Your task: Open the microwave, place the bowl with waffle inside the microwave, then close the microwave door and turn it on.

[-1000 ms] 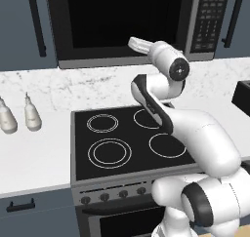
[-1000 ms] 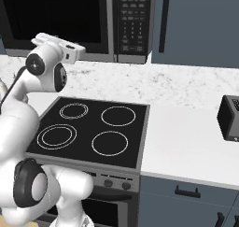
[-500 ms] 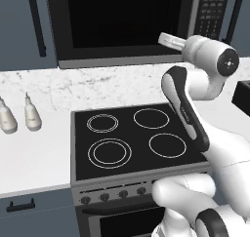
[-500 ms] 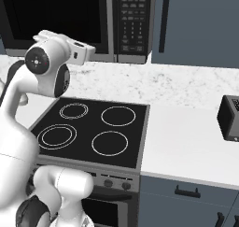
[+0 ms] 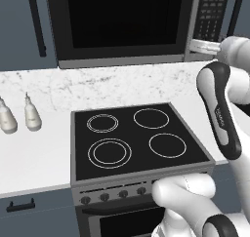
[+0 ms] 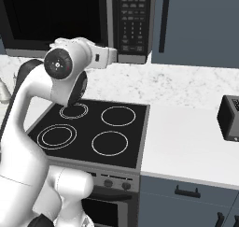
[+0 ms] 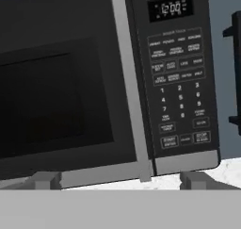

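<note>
Left base view: microwave (image 5: 132, 24) mounted above the stove (image 5: 136, 143), door (image 5: 122, 21) shut, keypad (image 5: 210, 14) at the microwave's right end. Gripper (image 5: 204, 47) raised to the microwave's lower right corner, just below the keypad; a second ago hung about as high, further left at the door's lower edge, so swung mostly rightward along the microwave. Two white bottles (image 5: 19, 116) left of the stove, unmoved. Right base view: gripper (image 6: 112, 54) level with the microwave's (image 6: 79, 20) bottom edge, pointing at the seam between door (image 6: 53, 18) and keypad (image 6: 133, 18); toaster (image 6: 229, 117) well apart, right of the stove (image 6: 93, 130). Hand view: microwave (image 7: 108, 77) close and slightly rolled, door (image 7: 56, 91) closed flush, keypad (image 7: 179, 82) to its right, fingertips (image 7: 46, 180) spread wide below the bottom trim, nothing between them. Judged: door already shut again, gripper moving to the keypad side to turn the microwave on. Bowl with waffle not located from these views.
</note>
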### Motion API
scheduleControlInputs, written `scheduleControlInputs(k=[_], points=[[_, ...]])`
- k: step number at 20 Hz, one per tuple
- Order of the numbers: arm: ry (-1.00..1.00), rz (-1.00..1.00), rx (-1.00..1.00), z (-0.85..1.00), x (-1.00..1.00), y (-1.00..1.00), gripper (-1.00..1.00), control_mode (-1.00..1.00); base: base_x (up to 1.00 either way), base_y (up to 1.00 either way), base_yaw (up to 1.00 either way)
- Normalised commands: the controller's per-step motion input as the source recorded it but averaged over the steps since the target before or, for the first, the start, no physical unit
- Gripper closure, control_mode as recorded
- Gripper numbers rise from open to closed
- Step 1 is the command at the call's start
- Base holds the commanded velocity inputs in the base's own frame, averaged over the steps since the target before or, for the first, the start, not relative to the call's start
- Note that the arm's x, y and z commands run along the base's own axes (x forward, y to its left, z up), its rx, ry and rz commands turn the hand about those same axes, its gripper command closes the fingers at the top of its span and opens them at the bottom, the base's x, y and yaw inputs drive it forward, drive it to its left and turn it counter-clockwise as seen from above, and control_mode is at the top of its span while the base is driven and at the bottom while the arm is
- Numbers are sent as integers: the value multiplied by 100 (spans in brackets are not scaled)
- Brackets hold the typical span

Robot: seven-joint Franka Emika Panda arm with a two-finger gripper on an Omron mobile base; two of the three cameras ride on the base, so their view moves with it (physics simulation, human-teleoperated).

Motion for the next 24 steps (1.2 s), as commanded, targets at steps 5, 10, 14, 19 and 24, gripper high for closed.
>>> scheduleControlInputs(k=[5,10,14,19,24], points=[[0,0,-11,-23,-2,-55,-100,-100,0,0,0],[-2,0,-8,-26,0,-48,-100,-100,0,0,0],[0,0,-1,-5,6,-14,-100,-100,0,0,0],[0,0,0,0,21,-4,-100,-100,0,0,0],[0,0,0,0,22,-9,-100,-100,0,0,0]])
